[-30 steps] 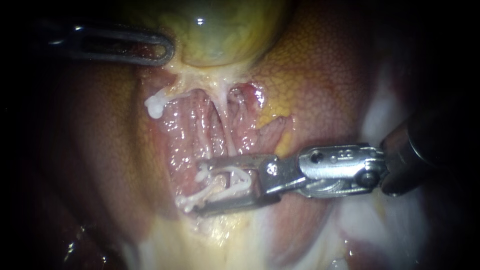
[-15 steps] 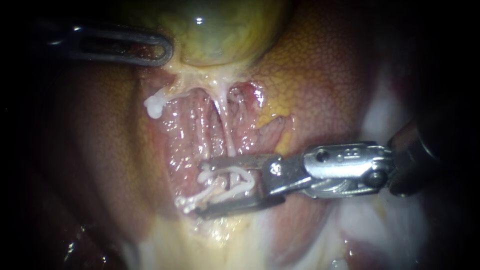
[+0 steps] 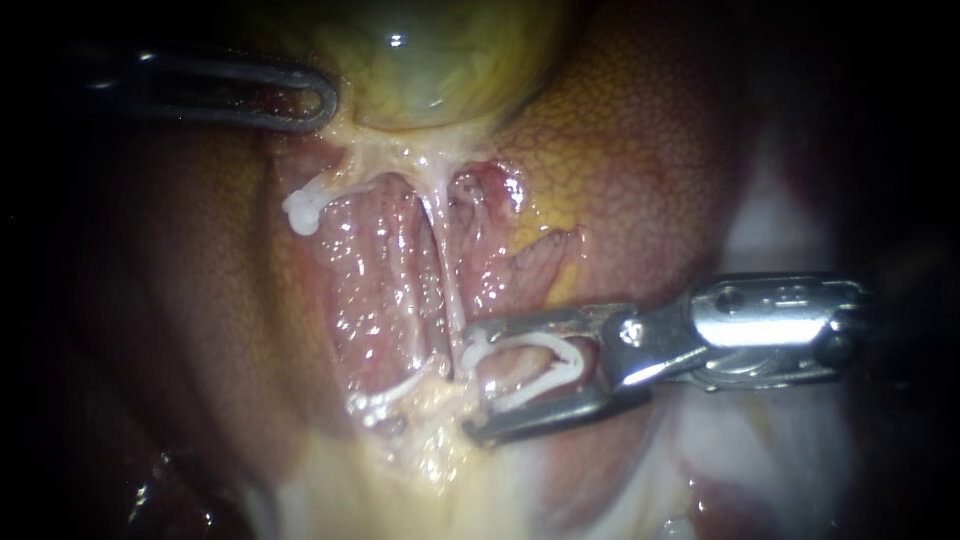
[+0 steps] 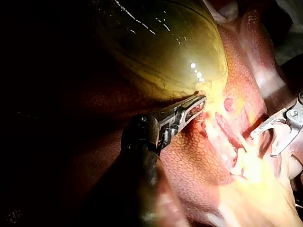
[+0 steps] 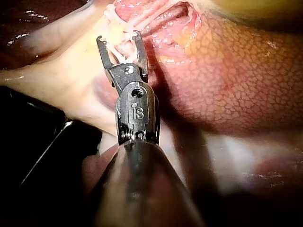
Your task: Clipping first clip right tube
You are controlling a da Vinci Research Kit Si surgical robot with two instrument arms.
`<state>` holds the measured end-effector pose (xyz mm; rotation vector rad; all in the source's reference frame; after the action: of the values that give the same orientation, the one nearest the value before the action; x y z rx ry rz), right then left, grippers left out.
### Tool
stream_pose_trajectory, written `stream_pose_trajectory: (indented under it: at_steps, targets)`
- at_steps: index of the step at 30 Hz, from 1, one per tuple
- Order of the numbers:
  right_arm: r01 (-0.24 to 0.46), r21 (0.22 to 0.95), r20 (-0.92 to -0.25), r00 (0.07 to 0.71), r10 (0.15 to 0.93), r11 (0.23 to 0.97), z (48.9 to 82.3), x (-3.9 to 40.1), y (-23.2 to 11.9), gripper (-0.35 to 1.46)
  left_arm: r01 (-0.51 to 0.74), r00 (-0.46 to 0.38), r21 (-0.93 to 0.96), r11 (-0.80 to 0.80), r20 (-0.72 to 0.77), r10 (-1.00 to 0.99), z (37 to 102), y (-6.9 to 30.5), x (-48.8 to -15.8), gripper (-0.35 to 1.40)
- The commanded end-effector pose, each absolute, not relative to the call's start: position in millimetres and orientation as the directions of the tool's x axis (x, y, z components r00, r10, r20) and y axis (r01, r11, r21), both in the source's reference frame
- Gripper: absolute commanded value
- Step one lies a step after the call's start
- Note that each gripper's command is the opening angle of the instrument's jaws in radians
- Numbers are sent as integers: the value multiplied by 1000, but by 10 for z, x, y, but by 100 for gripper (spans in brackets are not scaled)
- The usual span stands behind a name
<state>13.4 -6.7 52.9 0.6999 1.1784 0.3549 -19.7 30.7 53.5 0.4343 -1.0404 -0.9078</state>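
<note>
Nearest the camera, well below the gallbladder, pale yellowish tissue covers the liver. Closer to the gallbladder, my right instrument holds its jaws wide apart, with a white clip seated between them and touching both. Their tips sit just beside the lower end of a thin tube that descends from the gallbladder over a raw wet bed. My left instrument grips the gallbladder's lower edge, jaws closed.

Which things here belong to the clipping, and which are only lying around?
Job:
- right instrument
- white clip held between its jaws
- thin tube ahead of them
- left instrument beside the gallbladder

Only around:
- gallbladder
- liver
</note>
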Motion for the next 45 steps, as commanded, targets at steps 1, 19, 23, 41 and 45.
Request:
stream_pose_trajectory:
  at_steps: [1, 19, 23, 41, 45]
  targets:
    - [97, 669, -713, 362, 600, 737, 532, 133, -66, 42, 433, 202, 693, 576, 548, -811, 535, 307, -197, -35]
    - [96, 724, -672, 318, 668, 683, 593, 140, -50, 44, 432, 202, 693, 577, 548, -811, 535, 307, -196, -35]
    - [129, 744, -661, 289, 693, 656, 601, 144, -44, 44, 432, 202, 693, 577, 548, -811, 535, 307, -196, -35]
    - [346, 739, -657, 182, 731, 578, 610, 180, -44, 44, 434, 202, 693, 576, 548, -812, 535, 308, -199, -35]
    - [397, 725, -660, 166, 733, 563, 607, 181, -48, 44, 434, 202, 693, 576, 548, -812, 535, 308, -199, -35]
